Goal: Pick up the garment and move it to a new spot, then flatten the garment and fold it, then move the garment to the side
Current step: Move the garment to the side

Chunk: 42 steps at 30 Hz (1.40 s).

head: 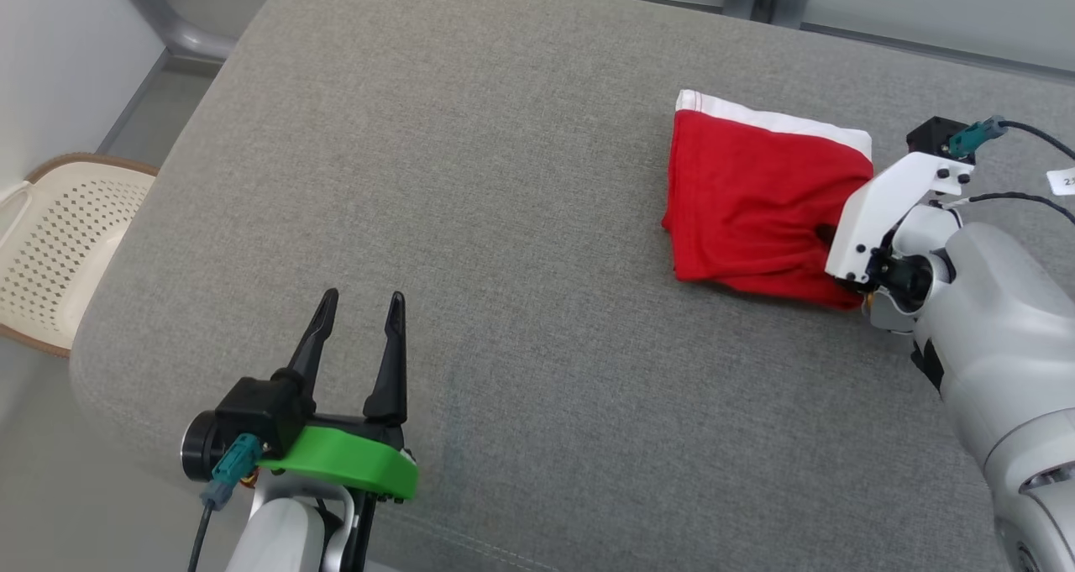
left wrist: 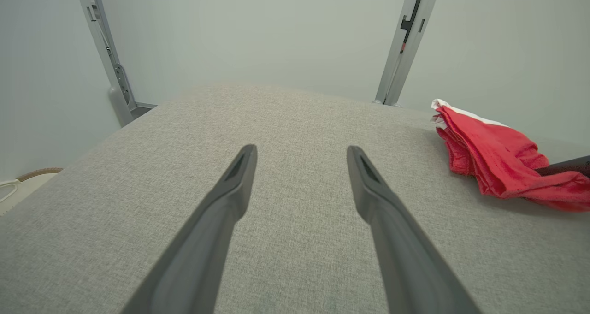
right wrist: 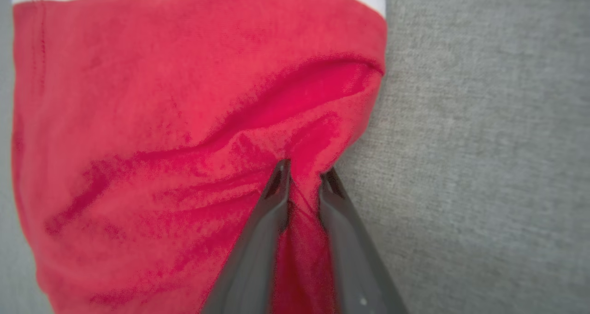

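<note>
Clamping a fold of red garment (right wrist: 161,97), right hand (right wrist: 304,173), left hand (head: 363,295) spread, well apart

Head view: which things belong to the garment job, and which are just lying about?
Job: red garment; right gripper, pinching a fold of it; left gripper, open over the grey cushion.
Lying about: cream perforated plastic item beside the cushion; metal frame posts behind.

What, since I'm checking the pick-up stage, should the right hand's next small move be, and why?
Probably a short lift straight up. The right hand has a ridge of the red garment pinched between its fingers near the cloth's edge, while the rest lies on the grey cushion. The left hand stands open, well clear, so nothing blocks the lift.
</note>
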Tool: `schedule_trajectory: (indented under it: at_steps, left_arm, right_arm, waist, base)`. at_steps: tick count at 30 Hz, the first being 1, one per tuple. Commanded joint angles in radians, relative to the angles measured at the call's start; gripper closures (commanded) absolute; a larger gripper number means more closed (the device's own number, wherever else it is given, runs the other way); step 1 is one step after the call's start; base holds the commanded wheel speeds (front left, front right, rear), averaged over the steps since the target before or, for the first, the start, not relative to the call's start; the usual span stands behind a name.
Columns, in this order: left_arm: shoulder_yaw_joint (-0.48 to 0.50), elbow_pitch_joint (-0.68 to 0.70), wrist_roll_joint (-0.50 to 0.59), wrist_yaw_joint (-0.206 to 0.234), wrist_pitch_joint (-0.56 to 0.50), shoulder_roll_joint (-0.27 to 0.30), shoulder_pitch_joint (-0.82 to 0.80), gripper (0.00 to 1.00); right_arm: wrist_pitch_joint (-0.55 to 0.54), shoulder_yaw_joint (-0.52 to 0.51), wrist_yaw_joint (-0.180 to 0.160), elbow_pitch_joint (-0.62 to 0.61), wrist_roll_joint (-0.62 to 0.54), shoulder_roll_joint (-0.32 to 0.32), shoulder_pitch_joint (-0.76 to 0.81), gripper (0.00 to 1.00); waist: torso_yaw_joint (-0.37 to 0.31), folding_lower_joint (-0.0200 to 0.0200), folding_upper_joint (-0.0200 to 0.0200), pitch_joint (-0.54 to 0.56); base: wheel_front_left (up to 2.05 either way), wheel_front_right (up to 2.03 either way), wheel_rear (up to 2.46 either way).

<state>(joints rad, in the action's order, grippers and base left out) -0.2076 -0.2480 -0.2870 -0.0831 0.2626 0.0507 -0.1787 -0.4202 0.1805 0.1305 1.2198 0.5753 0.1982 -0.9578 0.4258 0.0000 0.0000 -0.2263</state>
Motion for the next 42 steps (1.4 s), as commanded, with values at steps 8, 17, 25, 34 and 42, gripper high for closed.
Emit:
schedule_trajectory:
  at_steps: [8,17,25,34,42]
  left_arm:
    - [0.022,-0.009,0.047,-0.012,0.003,0.001,0.006,0.0]
    - [0.014,0.003,0.083,-0.031,0.003,0.007,0.027,0.0]
    - [-0.046,0.009,0.091,-0.045,0.003,0.012,0.034,0.0]
    - [-0.088,-0.002,0.085,-0.048,0.003,0.025,0.007,0.0]
    - [-0.113,-0.008,0.087,-0.048,0.003,0.06,-0.051,0.0]
  right_arm:
    - [0.083,0.081,0.0,-0.106,0.056,-0.017,0.063,1.0]
    - [0.116,0.227,0.0,-0.232,0.125,-0.004,0.12,1.0]
    - [0.114,0.331,0.0,-0.336,0.198,0.042,0.131,1.0]
    - [0.108,0.401,0.0,-0.414,0.227,0.12,0.105,1.0]
    - [0.091,0.437,0.0,-0.443,0.192,0.274,0.051,1.0]
  waist:
    - [-0.094,0.0,0.0,0.071]
    - [-0.295,0.0,0.0,0.126]
    - [-0.511,0.0,0.0,0.126]
    - [-0.632,0.0,0.0,0.076]
    - [-0.627,0.0,0.0,-0.036]
  base:
    - [0.0,0.0,0.0]
    - [0.0,0.0,0.0]
    - [0.0,0.0,0.0]
    - [0.0,0.0,0.0]
    - [0.0,0.0,0.0]
